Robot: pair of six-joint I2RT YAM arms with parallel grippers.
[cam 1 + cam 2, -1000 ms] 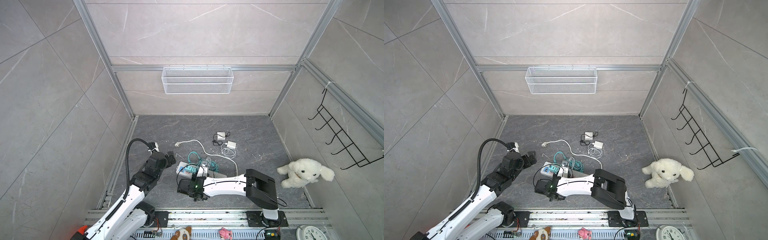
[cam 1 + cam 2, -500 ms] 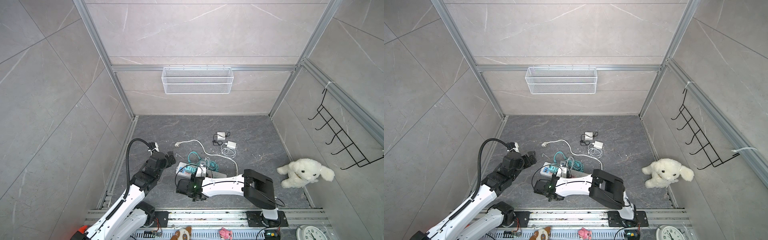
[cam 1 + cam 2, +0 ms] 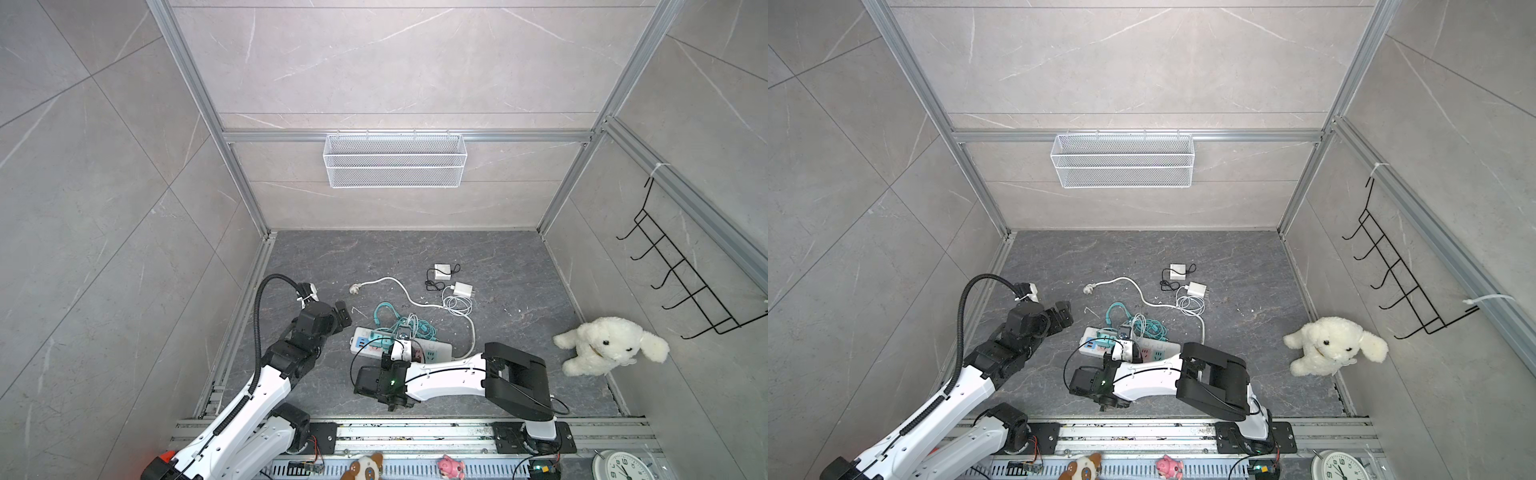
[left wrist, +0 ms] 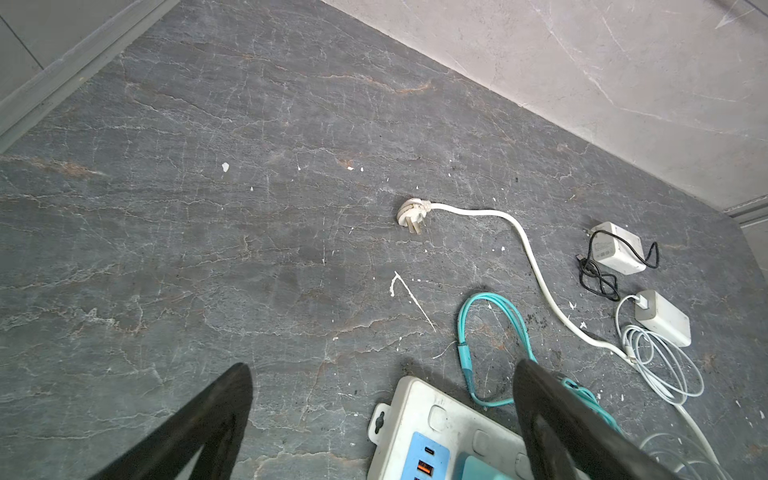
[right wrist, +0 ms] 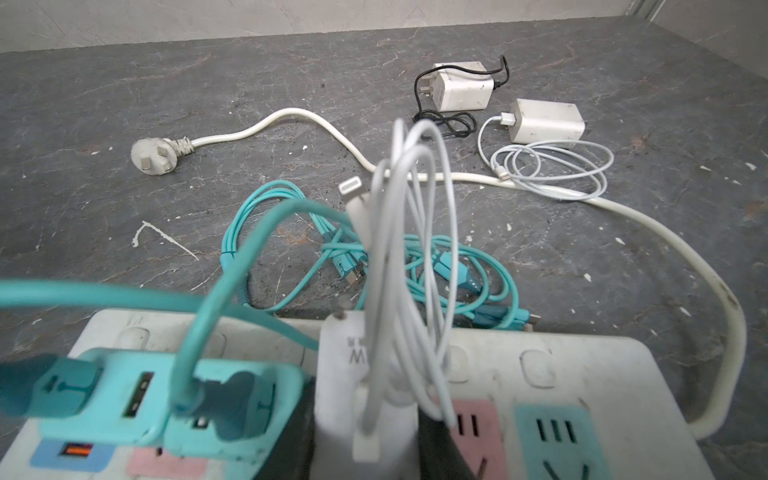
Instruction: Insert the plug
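While the left end effector is hanging wide open by the left end of the power strip, the right end effector is clamping narrowly on a white charger plug, holding it upright on the strip at the lower middle of both top views, just beside a teal adapter.

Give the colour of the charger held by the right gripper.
The charger is white, as is its looped cable; the right wrist view shows it best.

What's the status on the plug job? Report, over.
Left gripper open, empty. Right gripper shut on charger, at the strip. Teal adapter close beside; white cable looped over charger.
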